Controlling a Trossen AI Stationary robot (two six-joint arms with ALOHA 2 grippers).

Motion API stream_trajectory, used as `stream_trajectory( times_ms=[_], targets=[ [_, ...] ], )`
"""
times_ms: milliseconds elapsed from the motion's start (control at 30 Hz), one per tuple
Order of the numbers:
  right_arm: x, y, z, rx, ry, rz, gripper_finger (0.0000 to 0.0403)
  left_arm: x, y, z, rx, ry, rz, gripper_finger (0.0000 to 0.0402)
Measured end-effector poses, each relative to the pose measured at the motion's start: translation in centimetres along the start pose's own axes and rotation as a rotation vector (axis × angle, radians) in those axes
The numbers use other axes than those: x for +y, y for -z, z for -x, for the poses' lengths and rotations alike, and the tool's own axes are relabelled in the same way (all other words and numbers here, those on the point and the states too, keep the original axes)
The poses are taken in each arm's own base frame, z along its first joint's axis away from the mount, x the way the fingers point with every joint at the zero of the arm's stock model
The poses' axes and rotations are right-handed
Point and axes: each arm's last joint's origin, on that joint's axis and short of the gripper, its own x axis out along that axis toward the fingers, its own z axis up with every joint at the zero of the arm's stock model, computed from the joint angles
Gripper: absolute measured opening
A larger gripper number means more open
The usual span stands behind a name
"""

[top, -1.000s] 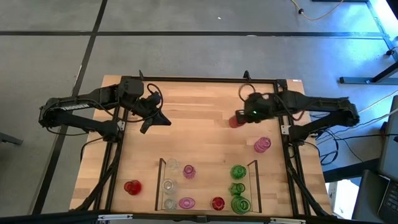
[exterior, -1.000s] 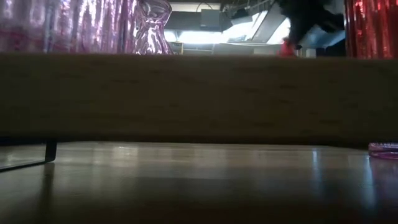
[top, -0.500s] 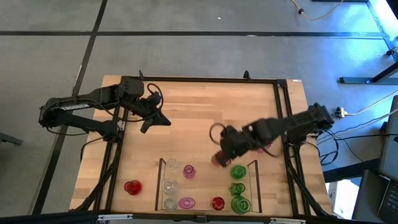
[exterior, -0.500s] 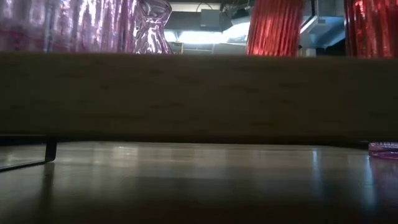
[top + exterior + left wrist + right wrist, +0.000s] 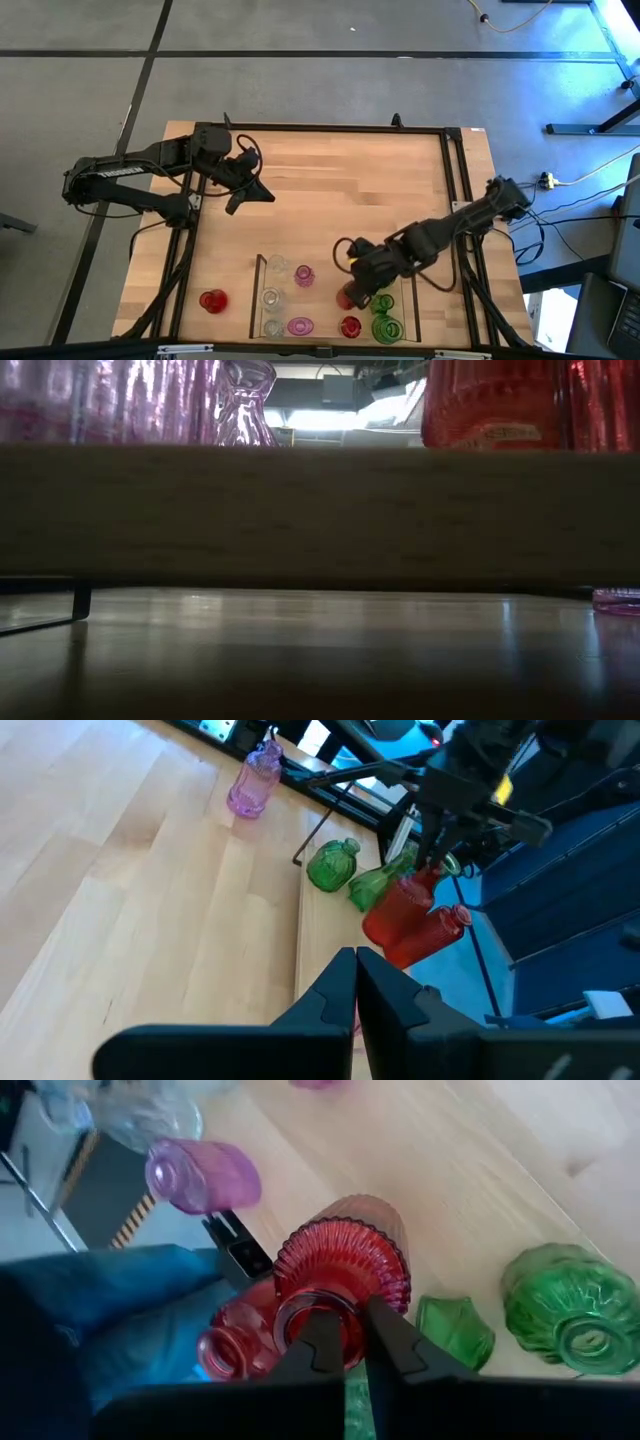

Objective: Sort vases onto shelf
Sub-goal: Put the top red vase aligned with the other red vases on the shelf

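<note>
Placing was the step in hand: the right gripper (image 5: 343, 1332) had its jaws shut on the rim of a red vase (image 5: 340, 1275), holding it inside the shelf (image 5: 258, 290), just beside the green vases (image 5: 383, 303). The vase was ribbed and see-through, and next it likely needed setting down upright, then letting go. The left gripper (image 5: 356, 982), jaws closed on nothing, waited far from the shelf.

Legible text: none. Pale label strip on base of red vase (image 5: 497, 405), beside the tool: characters unreadable.
</note>
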Motion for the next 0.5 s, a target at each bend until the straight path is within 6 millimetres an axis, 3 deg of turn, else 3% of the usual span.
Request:
stream_trajectory(
  times_ms=[267,500],
  targets=[
    [1.2,-0.7,-2.2,0.033,0.078,0.080,0.0000,0.0,0.1,0.0,0.011,0.009,0.028,0.0005],
    [1.1,-0.7,-3.8,0.072,0.142,0.095,0.0000,-0.1,0.1,0.0,0.022,0.027,0.029,0.0005]
  ],
)
